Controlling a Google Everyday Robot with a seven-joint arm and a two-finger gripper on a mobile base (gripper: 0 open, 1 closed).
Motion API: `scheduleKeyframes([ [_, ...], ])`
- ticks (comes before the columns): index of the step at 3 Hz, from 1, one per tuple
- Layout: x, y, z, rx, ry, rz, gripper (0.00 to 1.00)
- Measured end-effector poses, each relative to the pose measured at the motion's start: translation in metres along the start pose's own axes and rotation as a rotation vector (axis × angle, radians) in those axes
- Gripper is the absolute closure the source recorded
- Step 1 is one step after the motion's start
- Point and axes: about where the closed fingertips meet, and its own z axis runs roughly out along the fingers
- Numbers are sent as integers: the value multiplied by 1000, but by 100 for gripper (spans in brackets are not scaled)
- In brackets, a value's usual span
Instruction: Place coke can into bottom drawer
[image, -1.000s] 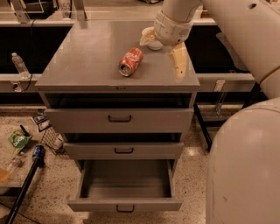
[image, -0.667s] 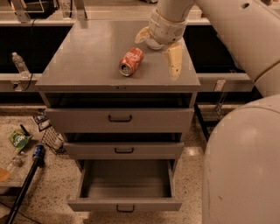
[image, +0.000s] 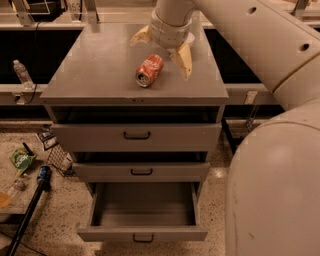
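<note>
The coke can lies on its side on the grey cabinet top, silver end facing front left. My gripper hangs just above and behind the can, open, with one cream finger to the can's right and the other behind it to the left. It holds nothing. The bottom drawer is pulled out and stands empty, dark handle on its front.
The top drawer and the middle drawer are partly open. My arm fills the right side of the view. A plastic bottle stands on a shelf at left. A green packet and a blue-tipped pole lie on the floor.
My gripper has moved left, from the cabinet top's back right to just above and behind the can. The can and drawers have not moved.
</note>
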Motion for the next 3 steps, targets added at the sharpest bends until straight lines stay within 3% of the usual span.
scheduleKeyframes([
  [1, 1, -22, 29, -20, -43, -154, 0],
  [2, 21, -46, 61, -62, -69, -260, 0],
  [3, 43, -63, 68, -44, -20, -267, 0],
])
